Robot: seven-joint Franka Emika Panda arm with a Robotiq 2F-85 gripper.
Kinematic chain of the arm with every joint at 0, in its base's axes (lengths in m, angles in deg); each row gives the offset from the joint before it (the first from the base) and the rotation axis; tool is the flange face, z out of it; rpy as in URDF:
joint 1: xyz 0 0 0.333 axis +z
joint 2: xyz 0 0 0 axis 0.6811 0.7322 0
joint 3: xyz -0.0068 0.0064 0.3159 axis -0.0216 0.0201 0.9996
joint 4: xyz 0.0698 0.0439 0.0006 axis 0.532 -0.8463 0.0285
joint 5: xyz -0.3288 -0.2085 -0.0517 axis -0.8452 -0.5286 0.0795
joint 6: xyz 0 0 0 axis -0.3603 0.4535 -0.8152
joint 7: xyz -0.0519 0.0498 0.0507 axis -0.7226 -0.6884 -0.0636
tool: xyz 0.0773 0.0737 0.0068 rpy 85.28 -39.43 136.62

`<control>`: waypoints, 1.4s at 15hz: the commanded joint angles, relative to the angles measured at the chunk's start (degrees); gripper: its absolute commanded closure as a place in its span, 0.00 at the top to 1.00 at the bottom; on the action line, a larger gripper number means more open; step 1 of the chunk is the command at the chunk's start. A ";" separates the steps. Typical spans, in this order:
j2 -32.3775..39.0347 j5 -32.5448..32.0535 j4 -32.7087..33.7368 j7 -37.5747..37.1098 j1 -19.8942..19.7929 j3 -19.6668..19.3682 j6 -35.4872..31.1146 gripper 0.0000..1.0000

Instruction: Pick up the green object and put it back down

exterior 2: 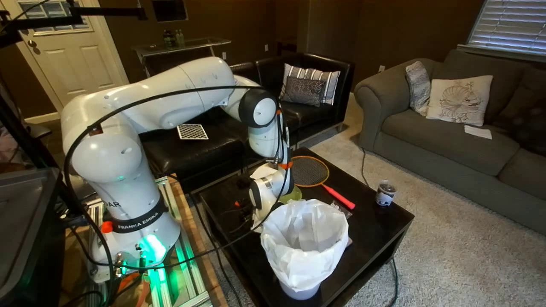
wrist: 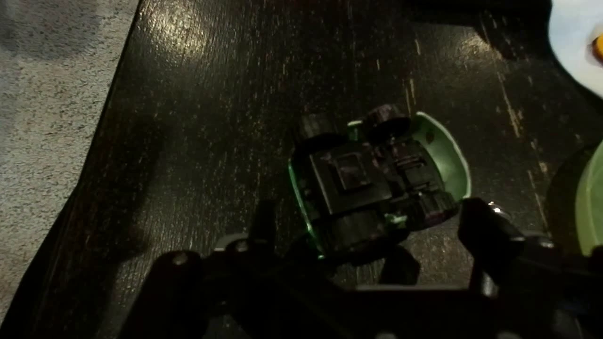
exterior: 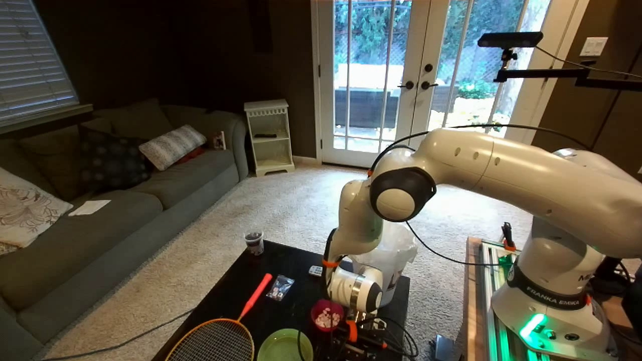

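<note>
A green toy car [wrist: 358, 174] lies upside down on the dark table in the wrist view. Its black underside and wheels face up, and a light green curved end sticks out on the right. My gripper [wrist: 370, 214] is open, its fingertips wide apart at the left and right of the toy's lower part. Whether a finger touches the toy I cannot tell. In an exterior view my gripper [exterior: 363, 341] is low over the table. I cannot make out the toy in either exterior view.
A green plate [exterior: 286, 346] stands near the gripper and shows in the wrist view [wrist: 589, 207]. A pink bowl [exterior: 327, 317], a badminton racket [exterior: 215, 341], a plastic packet [exterior: 280, 288], a cup [exterior: 254, 242] and a lined bin [exterior 2: 305, 251] are on the black table [exterior 2: 367, 230].
</note>
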 commanded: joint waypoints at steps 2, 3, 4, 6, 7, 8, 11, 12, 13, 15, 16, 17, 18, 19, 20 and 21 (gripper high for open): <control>3.87 -2.51 5.28 -4.40 -0.14 0.20 0.84 1.00; 4.36 -2.70 6.00 -4.87 -0.16 0.25 0.93 1.00; 4.75 -2.86 6.61 -5.36 -0.22 0.30 0.96 1.00; 5.39 -3.46 7.54 -6.10 -0.37 0.41 1.09 0.74; 5.75 -3.92 8.04 -6.57 -0.44 0.46 1.15 0.71; 6.05 -4.37 8.45 -6.94 -0.52 0.54 1.21 0.68; 5.86 -5.45 8.22 -6.99 -1.14 0.72 2.45 0.47; 5.41 -5.37 7.75 -6.52 -1.20 0.79 2.49 0.40; 4.90 -5.04 7.19 -6.05 -0.98 0.80 2.01 0.32; 3.45 -4.17 5.82 -5.46 -0.18 0.87 0.29 0.18; 2.75 -3.73 5.17 -5.23 0.18 0.90 -0.64 0.13; 2.41 -3.56 4.94 -5.01 0.32 1.02 -1.36 0.13; 2.17 -3.48 4.81 -4.95 0.48 1.11 -2.15 0.13; 1.79 -3.18 4.56 -4.75 0.65 1.30 -3.15 0.13; 1.41 -2.89 4.28 -4.58 0.89 1.49 -4.25 0.13; 0.69 -2.17 3.73 -4.32 1.45 1.70 -6.35 0.13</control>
